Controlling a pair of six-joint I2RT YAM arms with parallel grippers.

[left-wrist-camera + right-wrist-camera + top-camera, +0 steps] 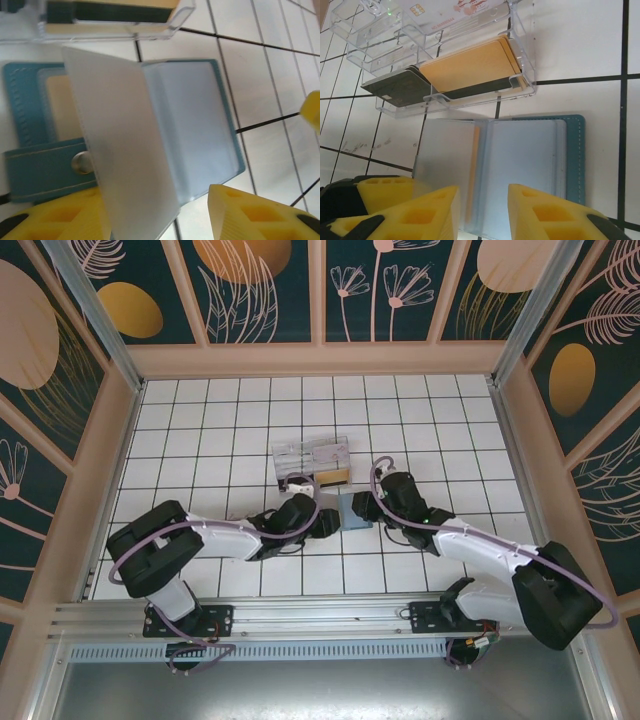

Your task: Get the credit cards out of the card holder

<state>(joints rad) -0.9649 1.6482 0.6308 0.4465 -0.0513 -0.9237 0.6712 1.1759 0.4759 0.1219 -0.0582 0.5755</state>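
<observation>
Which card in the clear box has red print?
The white card, farthest from the card holder; the tan card and dark card lie nearer.

Clear box (370, 45) just behind open card holder (530, 155), blocks far side; tiled table (200, 420) elsewhere free.

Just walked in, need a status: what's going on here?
Two robot arms work on a small dark teal folding card holder lying open on the white tiled table. The left gripper has its jaws apart around a lifted frosted plastic sleeve page; the right gripper, also parted, is over the holder's edge. A tan card sits in one pocket. Beside it, a clear plastic compartment box holds tan and dark cards.
</observation>
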